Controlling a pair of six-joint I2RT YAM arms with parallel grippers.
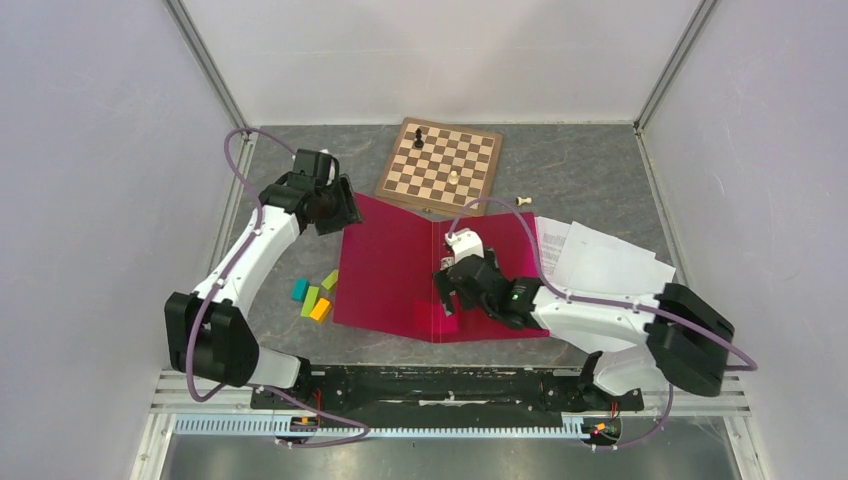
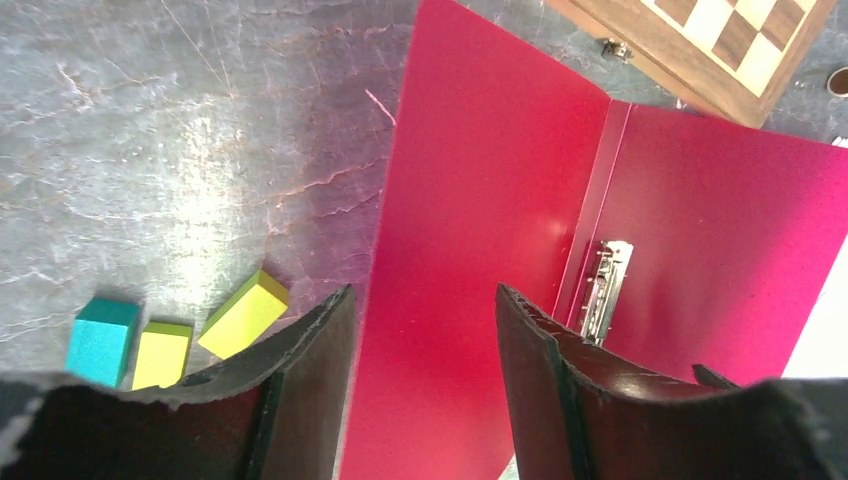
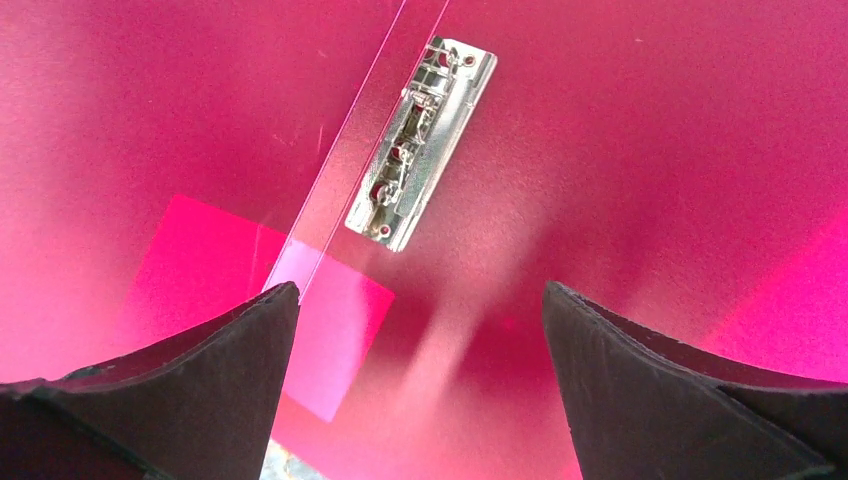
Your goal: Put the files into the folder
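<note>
Left arm stretched out, wrist bent over far left corner of crimson-red folder (image 1: 385, 270), its left cover still raised off grey table (image 1: 580, 180). Left gripper (image 2: 425, 300) fingers apart, nothing held. Right arm bent low over folder middle; right gripper (image 3: 420, 300) spread wide, empty, near silver metal clip (image 3: 420, 145). Pale square label (image 3: 325, 345) seen through cover; words cannot be read. Loose white paper sheets (image 1: 605, 262) laid just right of folder, partly hidden by right arm.
</note>
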